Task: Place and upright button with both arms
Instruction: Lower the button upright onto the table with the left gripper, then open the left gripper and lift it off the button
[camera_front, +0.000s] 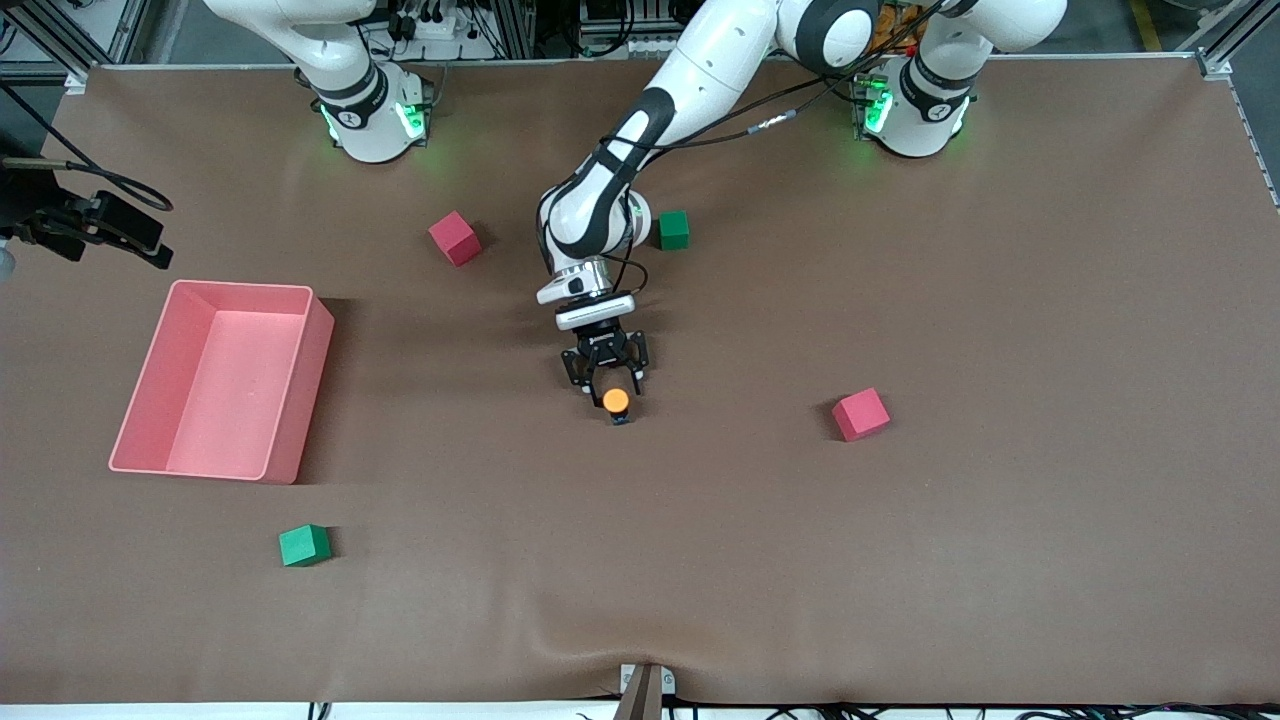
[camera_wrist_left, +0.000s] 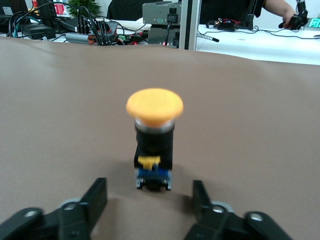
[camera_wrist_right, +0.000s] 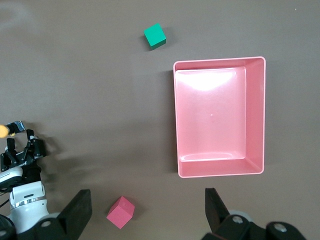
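Note:
The button (camera_front: 616, 401) stands upright mid-table, its round orange cap on top of a black-and-blue body. In the left wrist view the button (camera_wrist_left: 154, 135) is upright just ahead of the fingertips. My left gripper (camera_front: 611, 382) is low at the table beside it, open, with its fingers (camera_wrist_left: 95, 197) apart from the button and touching nothing. My right gripper (camera_wrist_right: 147, 215) is open and empty, held high over the table near the pink bin. It is at the left edge of the front view. The right wrist view also shows the left gripper (camera_wrist_right: 22, 152) and the button (camera_wrist_right: 6, 130).
A pink bin (camera_front: 240, 287) stands toward the right arm's end and shows in the right wrist view (camera_wrist_right: 218, 61). Red cubes (camera_front: 455, 238) (camera_front: 860, 414) and green cubes (camera_front: 673, 230) (camera_front: 304, 545) lie scattered. A red cube (camera_wrist_right: 120, 212) shows in the right wrist view.

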